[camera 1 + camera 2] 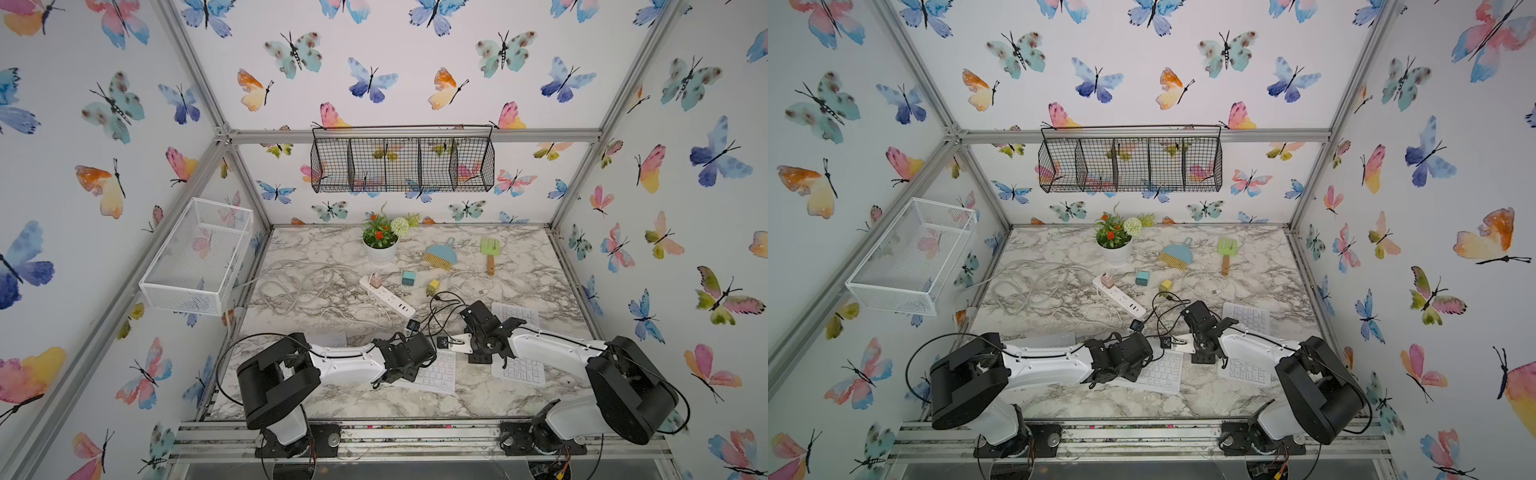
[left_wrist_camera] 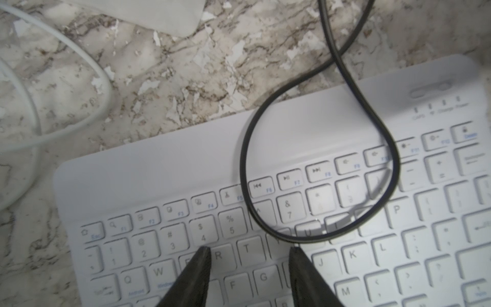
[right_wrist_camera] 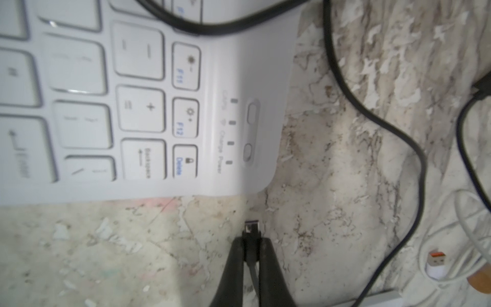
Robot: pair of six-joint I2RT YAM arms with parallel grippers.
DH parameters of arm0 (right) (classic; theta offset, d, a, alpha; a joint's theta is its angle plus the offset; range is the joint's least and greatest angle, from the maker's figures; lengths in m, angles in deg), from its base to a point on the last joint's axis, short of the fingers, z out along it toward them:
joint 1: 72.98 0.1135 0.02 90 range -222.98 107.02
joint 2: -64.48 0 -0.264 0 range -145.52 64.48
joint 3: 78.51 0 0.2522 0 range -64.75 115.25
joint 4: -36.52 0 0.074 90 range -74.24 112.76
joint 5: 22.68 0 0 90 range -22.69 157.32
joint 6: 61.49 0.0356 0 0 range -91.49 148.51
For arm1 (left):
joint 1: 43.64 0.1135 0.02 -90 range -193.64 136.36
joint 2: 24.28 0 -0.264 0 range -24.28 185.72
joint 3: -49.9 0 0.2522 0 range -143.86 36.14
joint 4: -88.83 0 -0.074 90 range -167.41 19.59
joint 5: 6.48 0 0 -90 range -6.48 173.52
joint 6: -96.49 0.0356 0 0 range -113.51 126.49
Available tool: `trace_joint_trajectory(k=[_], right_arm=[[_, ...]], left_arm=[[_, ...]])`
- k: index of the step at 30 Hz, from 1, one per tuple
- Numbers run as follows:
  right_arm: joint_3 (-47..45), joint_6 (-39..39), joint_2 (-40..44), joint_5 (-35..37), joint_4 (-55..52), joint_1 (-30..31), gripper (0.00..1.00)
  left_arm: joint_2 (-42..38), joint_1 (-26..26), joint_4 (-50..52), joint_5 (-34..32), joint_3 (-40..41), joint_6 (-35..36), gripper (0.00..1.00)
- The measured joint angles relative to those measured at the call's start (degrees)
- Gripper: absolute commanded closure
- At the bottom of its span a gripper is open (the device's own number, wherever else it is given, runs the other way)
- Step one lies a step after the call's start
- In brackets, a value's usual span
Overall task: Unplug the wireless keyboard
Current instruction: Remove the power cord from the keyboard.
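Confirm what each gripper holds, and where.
Right gripper pinches the black cable's plug just behind its metal tip. Left gripper holds nothing, open over the keyboard.

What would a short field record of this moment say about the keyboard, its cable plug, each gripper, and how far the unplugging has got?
keyboard: white wireless keyboard, flat on the marble table
plug: black cable plug, out of the keyboard, with a clear gap to its edge
right gripper: shut on the plug
left gripper: open, holding nothing, fingertips over the letter keys; contact cannot be told
cable: black cable loops across the keys
task state: keyboard unplugged
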State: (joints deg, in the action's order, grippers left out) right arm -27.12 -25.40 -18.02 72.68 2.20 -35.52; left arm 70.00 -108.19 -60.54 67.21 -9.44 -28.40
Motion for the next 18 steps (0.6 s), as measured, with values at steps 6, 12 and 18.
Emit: trace_joint_trajectory(k=[6,12,18], right_arm=[[0.2,2.1,0.8,-0.8,-0.5,-0.2,0.6],[0.2,5.4,3.3,-3.3,-3.5,-0.4,0.44],[1.2,9.2,8.7,-4.8,-3.7,-0.4,0.34]], left_arm=[[-0.6,0.1,0.0,0.3,0.0,0.2,0.46],[-2.6,1.5,2.6,2.0,-0.5,0.7,0.41],[-4.1,2.5,9.3,4.2,-2.5,2.3,0.39]])
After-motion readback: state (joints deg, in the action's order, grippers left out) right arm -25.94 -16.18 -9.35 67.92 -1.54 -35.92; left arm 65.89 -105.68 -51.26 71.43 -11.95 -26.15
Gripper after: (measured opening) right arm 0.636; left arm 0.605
